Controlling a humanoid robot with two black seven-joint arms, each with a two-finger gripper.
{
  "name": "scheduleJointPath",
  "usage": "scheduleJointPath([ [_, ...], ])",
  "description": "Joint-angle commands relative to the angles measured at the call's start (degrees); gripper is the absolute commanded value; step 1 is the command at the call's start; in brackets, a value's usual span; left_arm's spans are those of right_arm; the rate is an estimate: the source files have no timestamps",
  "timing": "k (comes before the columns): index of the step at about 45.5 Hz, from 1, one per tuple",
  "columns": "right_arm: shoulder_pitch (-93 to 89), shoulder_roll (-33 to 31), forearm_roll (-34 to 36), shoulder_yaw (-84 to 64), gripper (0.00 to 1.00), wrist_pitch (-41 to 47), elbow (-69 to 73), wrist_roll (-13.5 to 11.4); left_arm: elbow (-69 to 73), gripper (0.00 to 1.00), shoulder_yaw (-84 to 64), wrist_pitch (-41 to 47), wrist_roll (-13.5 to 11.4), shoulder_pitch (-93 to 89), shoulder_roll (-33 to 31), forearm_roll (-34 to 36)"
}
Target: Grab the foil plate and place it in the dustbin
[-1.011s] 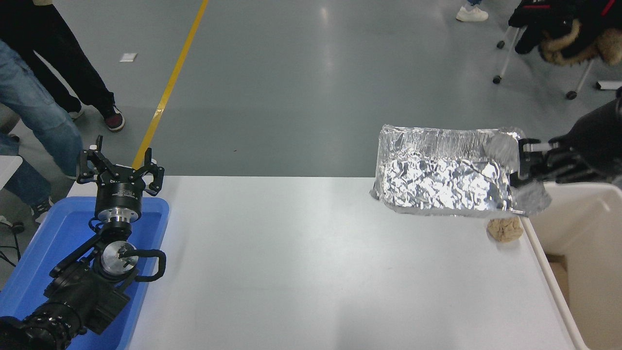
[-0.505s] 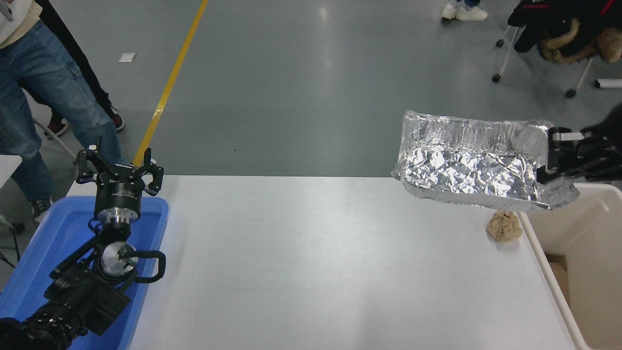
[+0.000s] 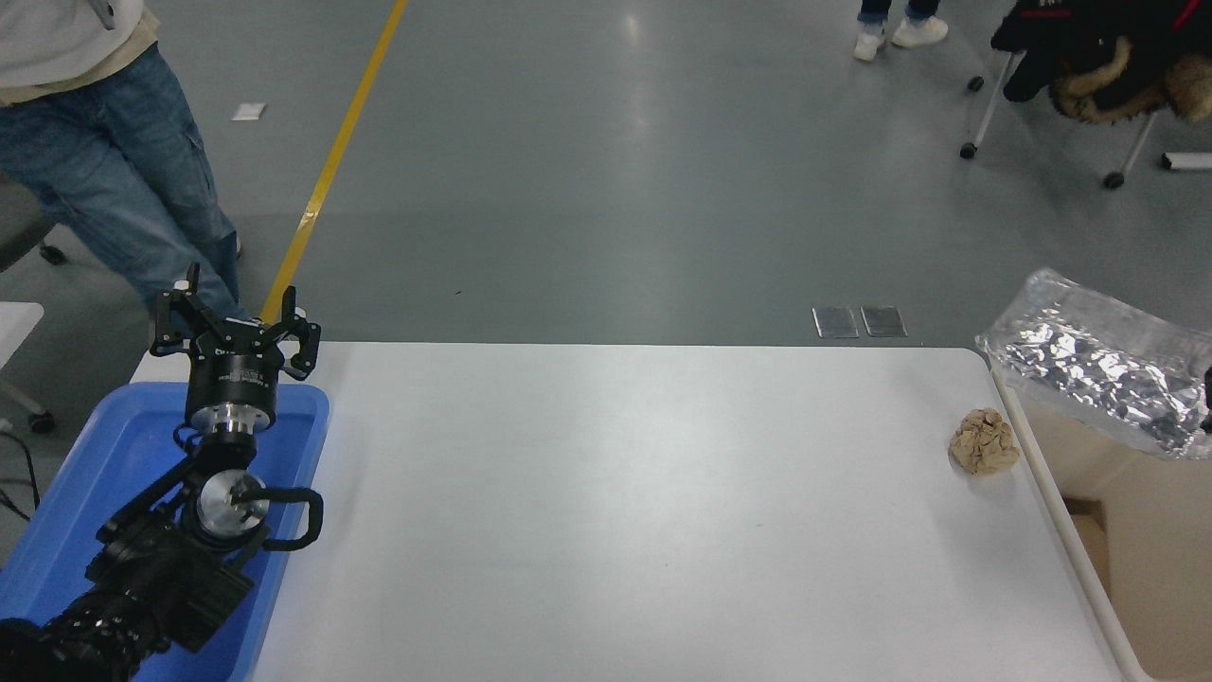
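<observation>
The foil plate (image 3: 1098, 367), shiny, crinkled and silver, hangs tilted above the far end of the cream dustbin (image 3: 1160, 530) at the table's right side, with its right end cut off by the picture's edge. Of my right arm only a dark sliver (image 3: 1208, 398) shows at that edge, against the plate; the gripper itself lies beyond the picture. My left gripper (image 3: 232, 327) is parked at the lower left, open and holding nothing, over the far end of a blue tray.
A crumpled tan paper ball (image 3: 985, 441) lies on the white table (image 3: 615, 511) near its right edge, next to the dustbin's rim. The blue tray (image 3: 76, 493) sits at the left under my left arm. A person in jeans (image 3: 123, 180) stands at the far left.
The foil plate has moved right and down, from above the table's far right corner to above the dustbin. My right gripper has left the picture. The person at the left has stepped closer.
</observation>
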Motion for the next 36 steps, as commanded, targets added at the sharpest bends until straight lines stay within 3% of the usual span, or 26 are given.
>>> scheduleJointPath([
  [1, -51.1, 3.7, 7.4, 21.9, 0.00, -1.5, -24.2, 0.0, 0.0, 0.99, 0.0, 0.0, 0.0, 0.0, 0.0, 0.0],
  [12, -66.1, 13.5, 7.8, 32.2, 0.00, -1.5, -37.6, 0.0, 0.0, 0.99, 0.0, 0.0, 0.0, 0.0, 0.0, 0.0],
  [36, -69.7, 18.5, 7.8, 32.3, 0.00, -6.7, -38.4, -0.1, 0.0, 0.99, 0.0, 0.0, -0.1, 0.0, 0.0, 0.0],
])
